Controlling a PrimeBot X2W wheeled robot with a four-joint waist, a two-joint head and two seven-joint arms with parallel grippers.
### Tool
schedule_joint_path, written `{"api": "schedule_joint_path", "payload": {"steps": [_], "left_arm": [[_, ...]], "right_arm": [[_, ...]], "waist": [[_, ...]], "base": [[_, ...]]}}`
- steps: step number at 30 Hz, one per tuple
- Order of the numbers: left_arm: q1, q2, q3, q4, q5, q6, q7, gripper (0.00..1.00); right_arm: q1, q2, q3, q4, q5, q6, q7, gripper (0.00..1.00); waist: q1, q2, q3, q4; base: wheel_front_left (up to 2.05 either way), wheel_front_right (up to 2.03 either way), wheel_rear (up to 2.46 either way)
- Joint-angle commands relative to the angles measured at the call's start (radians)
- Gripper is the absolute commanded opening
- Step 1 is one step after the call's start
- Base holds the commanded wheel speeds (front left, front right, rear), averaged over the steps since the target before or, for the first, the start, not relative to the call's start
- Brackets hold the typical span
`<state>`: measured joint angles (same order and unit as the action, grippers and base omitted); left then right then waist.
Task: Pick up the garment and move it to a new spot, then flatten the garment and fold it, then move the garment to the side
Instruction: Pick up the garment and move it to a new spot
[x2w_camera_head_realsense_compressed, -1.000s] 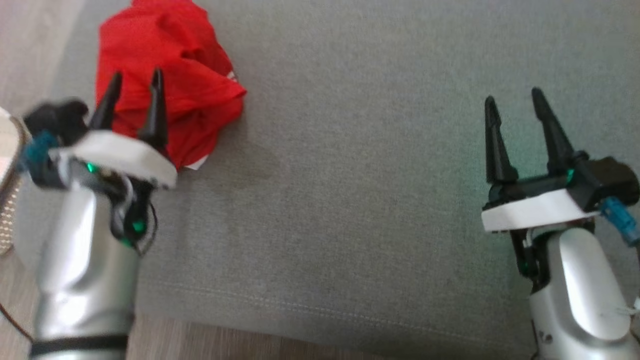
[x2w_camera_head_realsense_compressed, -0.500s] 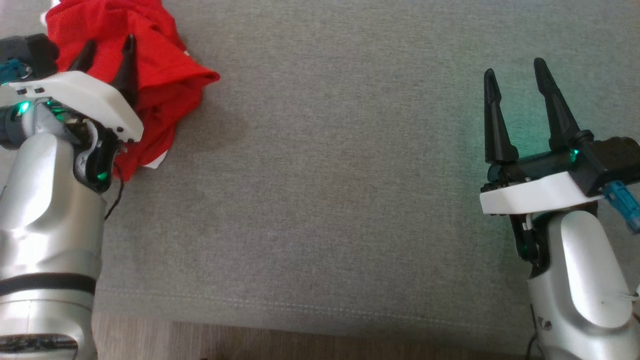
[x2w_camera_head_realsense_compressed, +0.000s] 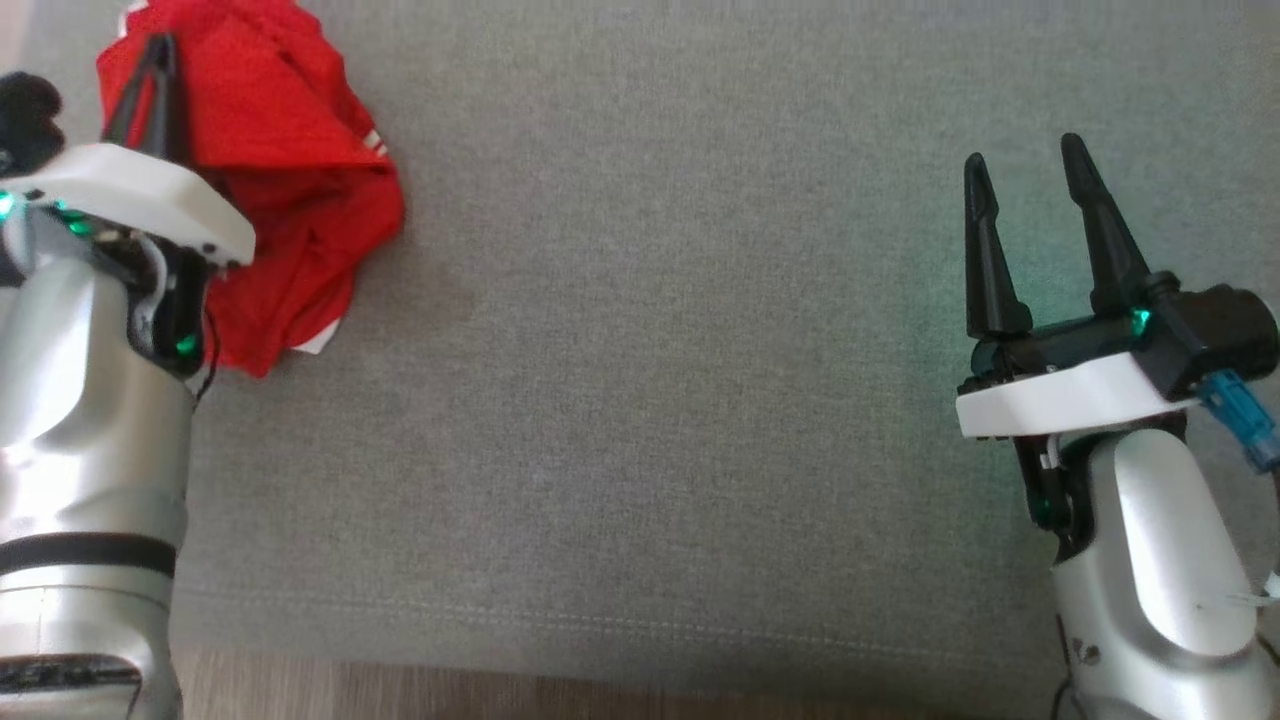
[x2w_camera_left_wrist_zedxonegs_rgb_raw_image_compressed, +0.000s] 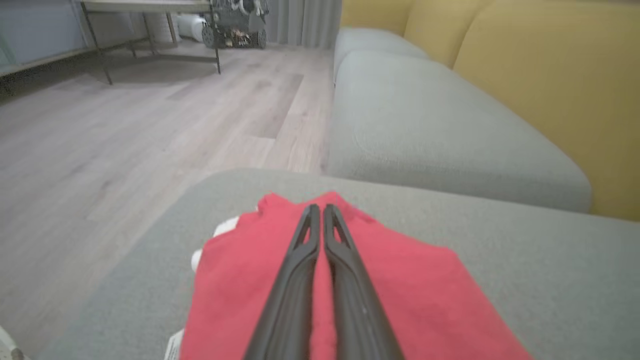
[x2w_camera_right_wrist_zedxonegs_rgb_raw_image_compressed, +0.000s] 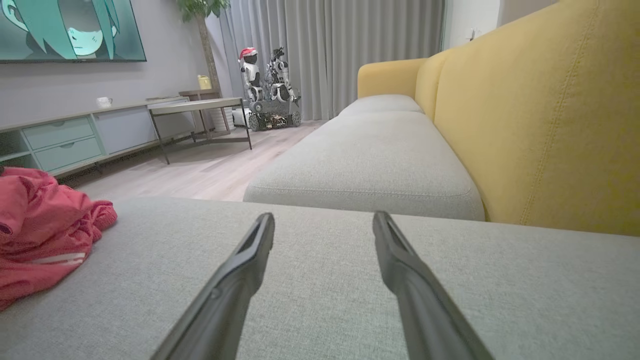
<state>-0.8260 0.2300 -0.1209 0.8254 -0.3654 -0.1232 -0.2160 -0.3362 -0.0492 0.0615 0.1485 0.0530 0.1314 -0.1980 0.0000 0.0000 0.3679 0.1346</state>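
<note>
our left claw (x2w_camera_head_realsense_compressed: 158, 45) is pinched shut on the crumpled red garment (x2w_camera_head_realsense_compressed: 300, 180) at the far left of the grey cushion (x2w_camera_head_realsense_compressed: 700, 350); our right claw (x2w_camera_head_realsense_compressed: 1023, 150) gapes empty. we judge lifting, moving, flattening and folding all remain.

surface: grey sofa cushion (x2w_camera_head_realsense_compressed: 700, 400) | on it: crumpled red garment (x2w_camera_head_realsense_compressed: 300, 230) | position: cushion's left edge

My left claw (x2w_camera_left_wrist_zedxonegs_rgb_raw_image_compressed: 319, 209) has snapped shut. A moment ago its fingers stood spread over the garment (x2w_camera_head_realsense_compressed: 300, 200); now they press together with a sliver of red cloth between them. The cloth beside them has drawn up into a sharp ridge. The head camera has shifted as well.
</note>
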Motion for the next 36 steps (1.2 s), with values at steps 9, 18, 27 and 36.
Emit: {"api": "schedule_joint_path", "payload": {"steps": [9,18,27,36], "left_arm": [[0.025,0.037,0.067,-0.265,-0.014,0.020,-0.044,0.00],[0.114,0.007,0.034,-0.516,-0.017,0.039,0.016,0.00],[0.115,-0.076,-0.062,-0.693,-0.024,0.053,0.126,0.00],[0.054,-0.145,-0.167,-0.668,-0.014,0.062,0.155,0.00]], "right_arm": [[0.035,-0.001,0.043,0.015,0.041,-0.001,-0.029,1.00],[0.056,-0.001,0.059,0.038,0.077,-0.001,-0.046,1.00],[0.042,-0.001,0.052,0.037,0.088,-0.001,-0.057,1.00],[0.008,-0.001,0.056,0.018,0.106,-0.001,-0.062,1.00]], "waist": [[0.0000,0.0000,-0.135,-0.004],[0.0000,0.0000,-0.197,-0.046],[0.0000,0.0000,-0.187,-0.131],[0.0000,0.0000,-0.142,-0.236]], "base": [[0.00,0.00,0.00],[0.00,0.00,0.00],[0.00,0.00,0.00],[0.00,0.00,0.00]]}}
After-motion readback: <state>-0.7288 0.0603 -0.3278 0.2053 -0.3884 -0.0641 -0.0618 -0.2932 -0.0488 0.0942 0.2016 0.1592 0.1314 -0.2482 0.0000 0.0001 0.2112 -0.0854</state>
